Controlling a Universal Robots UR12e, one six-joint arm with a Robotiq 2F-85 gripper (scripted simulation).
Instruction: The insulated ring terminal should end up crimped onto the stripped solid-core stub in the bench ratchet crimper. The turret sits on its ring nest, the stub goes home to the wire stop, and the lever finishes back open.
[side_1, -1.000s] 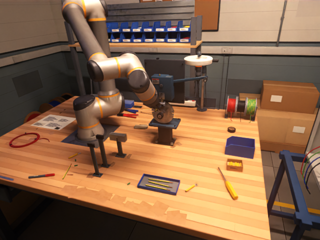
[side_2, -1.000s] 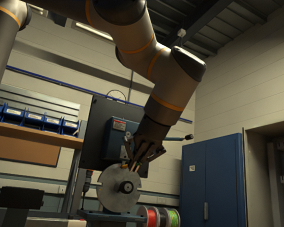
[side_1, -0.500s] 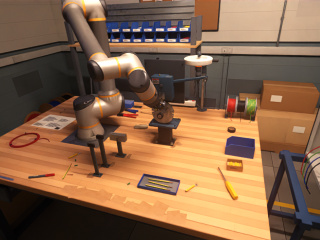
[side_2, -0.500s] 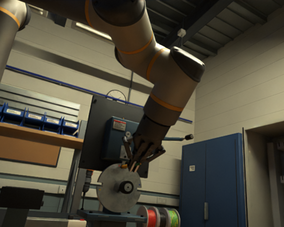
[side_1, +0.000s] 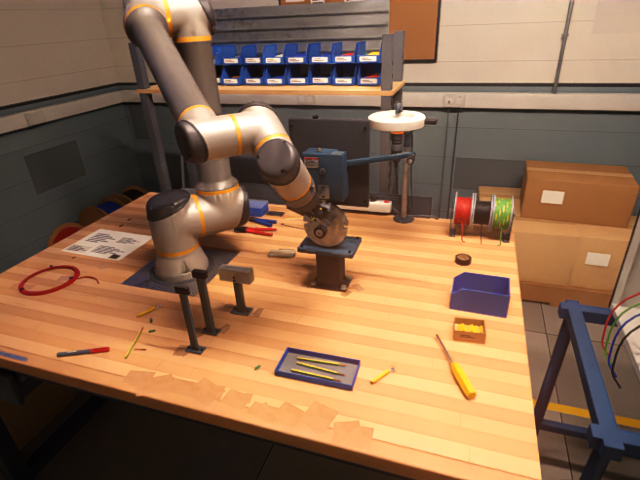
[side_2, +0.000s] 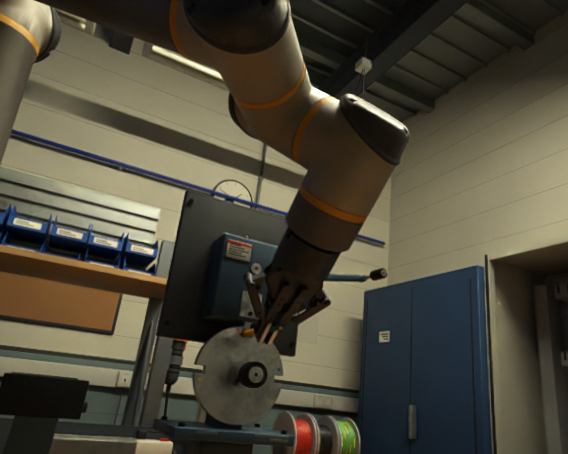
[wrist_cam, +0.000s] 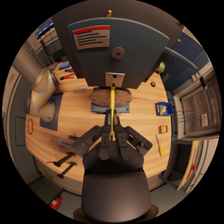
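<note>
The yellow wire stub (wrist_cam: 112, 101) runs from my fingers to the die opening under the blue crimper head (wrist_cam: 116, 50), over the top edge of the grey turret disc (side_2: 237, 375). I hold the stub in my closed gripper (wrist_cam: 111, 118) just above the disc. The crimper (side_1: 324, 178) stands on a pedestal at the bench's middle. Its lever (side_1: 380, 156) reaches out to the right, roughly level. The stub's far tip is hidden in the head. I cannot make out the ring terminal at the die.
A blue tray (side_1: 317, 367) with three yellow stubs lies near the front edge. A blue bin (side_1: 480, 294), a small terminal box (side_1: 469, 330) and a yellow screwdriver (side_1: 456, 373) lie to the right. Dark stands (side_1: 207, 305) rise left of the crimper. Wire spools (side_1: 483, 212) sit at the back right.
</note>
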